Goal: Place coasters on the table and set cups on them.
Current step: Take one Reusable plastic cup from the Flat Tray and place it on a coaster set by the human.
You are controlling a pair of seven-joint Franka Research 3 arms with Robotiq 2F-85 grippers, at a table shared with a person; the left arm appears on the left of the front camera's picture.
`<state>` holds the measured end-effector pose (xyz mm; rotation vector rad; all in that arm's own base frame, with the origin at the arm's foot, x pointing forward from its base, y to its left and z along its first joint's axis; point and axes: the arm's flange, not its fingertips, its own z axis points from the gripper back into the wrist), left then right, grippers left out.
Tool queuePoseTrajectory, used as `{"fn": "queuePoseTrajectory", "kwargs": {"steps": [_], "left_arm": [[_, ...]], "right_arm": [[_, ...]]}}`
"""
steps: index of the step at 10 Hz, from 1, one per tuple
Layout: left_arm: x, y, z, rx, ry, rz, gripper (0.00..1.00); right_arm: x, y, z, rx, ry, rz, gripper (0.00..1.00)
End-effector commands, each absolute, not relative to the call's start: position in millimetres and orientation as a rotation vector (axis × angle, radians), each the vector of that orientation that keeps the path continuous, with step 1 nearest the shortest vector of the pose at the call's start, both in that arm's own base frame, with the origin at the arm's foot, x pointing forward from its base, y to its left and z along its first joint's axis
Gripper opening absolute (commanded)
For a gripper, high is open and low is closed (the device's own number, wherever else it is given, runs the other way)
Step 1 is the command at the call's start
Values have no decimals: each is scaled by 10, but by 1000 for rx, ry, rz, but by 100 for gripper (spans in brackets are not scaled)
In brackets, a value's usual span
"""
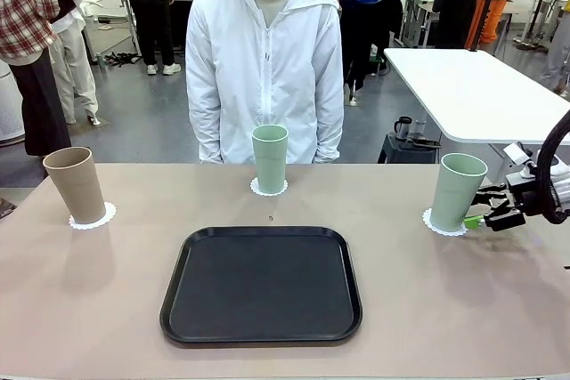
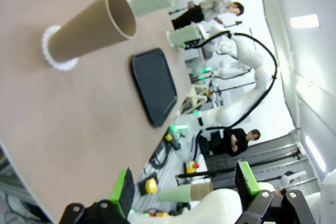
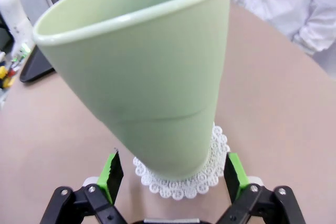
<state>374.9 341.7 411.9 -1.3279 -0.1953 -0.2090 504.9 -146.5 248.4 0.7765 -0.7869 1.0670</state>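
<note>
The pale green tapered plastic tumbler (image 3: 152, 87), standing on a lacy white paper doily (image 3: 202, 174), is being flanked, untouched, by the spread right gripper (image 3: 170, 174); the left gripper (image 2: 184, 192) is being held spread too.

right arm (image 1: 557, 175) cut off by frame edge

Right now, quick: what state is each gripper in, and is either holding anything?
Left gripper: open, holding nothing, above the beige tabletop.
Right gripper: open, pads either side of the pale green plastic tumbler on its white paper doily, not gripping.
</note>
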Motion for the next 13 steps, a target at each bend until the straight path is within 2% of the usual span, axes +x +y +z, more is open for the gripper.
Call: {"fn": "queuePoseTrajectory", "kwargs": {"steps": [1, 5, 9, 13], "left_arm": [[3740, 3414, 4130, -1322, -194, -204, 100], [3740, 3414, 4130, -1322, -194, -204, 100], [3740, 3414, 4130, -1322, -194, -204, 100], [3740, 3414, 4130, -1322, -194, -204, 100]], "right_arm": [[4907, -1479, 2687, 721, -662, 1012, 100], [4587, -1449, 3568, 484, -439, 907, 100], [4312, -1154, 4512, 280, -288, 1035, 100], [4124, -760, 4960, 145, -226, 1148, 100]]}}
